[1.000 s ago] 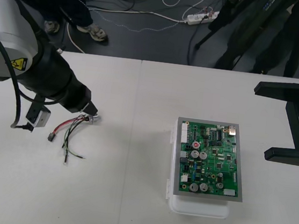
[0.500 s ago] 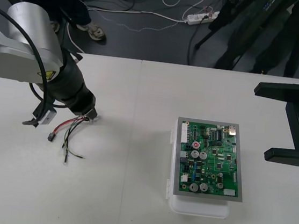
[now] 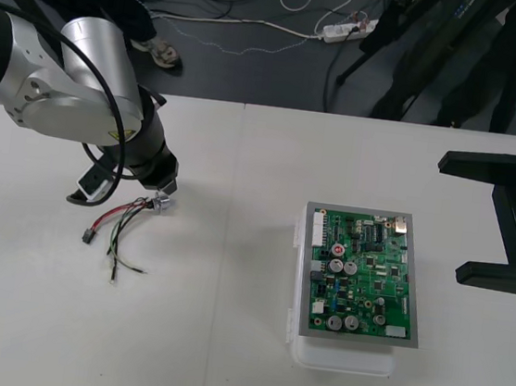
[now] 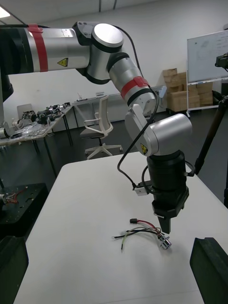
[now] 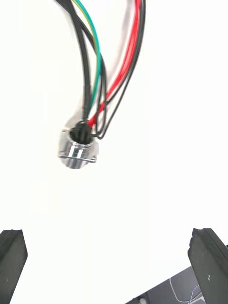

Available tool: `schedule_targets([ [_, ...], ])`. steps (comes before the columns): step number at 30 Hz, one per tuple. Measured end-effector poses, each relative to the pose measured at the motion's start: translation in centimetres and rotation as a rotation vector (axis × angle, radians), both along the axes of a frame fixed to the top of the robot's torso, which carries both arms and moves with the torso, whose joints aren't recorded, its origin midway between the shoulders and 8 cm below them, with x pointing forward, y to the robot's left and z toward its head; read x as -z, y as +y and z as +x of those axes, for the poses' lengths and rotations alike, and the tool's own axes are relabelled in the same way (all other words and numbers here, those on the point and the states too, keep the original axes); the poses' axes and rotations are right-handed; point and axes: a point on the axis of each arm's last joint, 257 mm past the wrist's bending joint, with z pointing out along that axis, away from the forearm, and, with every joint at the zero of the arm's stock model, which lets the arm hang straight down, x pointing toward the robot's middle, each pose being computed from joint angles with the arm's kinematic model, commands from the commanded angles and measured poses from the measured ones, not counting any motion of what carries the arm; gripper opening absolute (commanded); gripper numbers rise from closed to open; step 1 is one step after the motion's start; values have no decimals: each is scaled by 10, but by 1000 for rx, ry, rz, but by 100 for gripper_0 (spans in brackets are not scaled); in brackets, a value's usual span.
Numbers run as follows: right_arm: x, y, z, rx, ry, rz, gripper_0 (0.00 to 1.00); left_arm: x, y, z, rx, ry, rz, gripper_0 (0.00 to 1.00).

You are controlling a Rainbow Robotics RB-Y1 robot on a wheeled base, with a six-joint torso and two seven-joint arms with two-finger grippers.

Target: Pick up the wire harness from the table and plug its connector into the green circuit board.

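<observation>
Left of frame, your left gripper [image 3: 167,189] hung, jaws spread, over the metal socket [image 3: 162,204] of the wire harness [image 3: 121,231]; your right gripper [image 3: 453,213] sat spread at the right edge.

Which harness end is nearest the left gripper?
The round metal socket, lying on the table just by the open left gripper; the black plug lies at the wires' other end, farther off.

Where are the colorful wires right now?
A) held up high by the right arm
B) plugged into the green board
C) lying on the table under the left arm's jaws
C: the wire harness lies flat on the table below the left gripper, whose jaws stand open, well apart from the green circuit board.
</observation>
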Motion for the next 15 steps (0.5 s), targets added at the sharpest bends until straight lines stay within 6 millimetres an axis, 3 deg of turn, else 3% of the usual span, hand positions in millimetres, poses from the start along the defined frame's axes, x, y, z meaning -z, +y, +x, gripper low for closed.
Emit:
schedule_targets([
  [5,1,0,0,1,4,0,100,16,2,6,5,-3,27,100],
  [15,1,0,0,1,-29,0,100,45,8,-8,22,30,51,100],
])
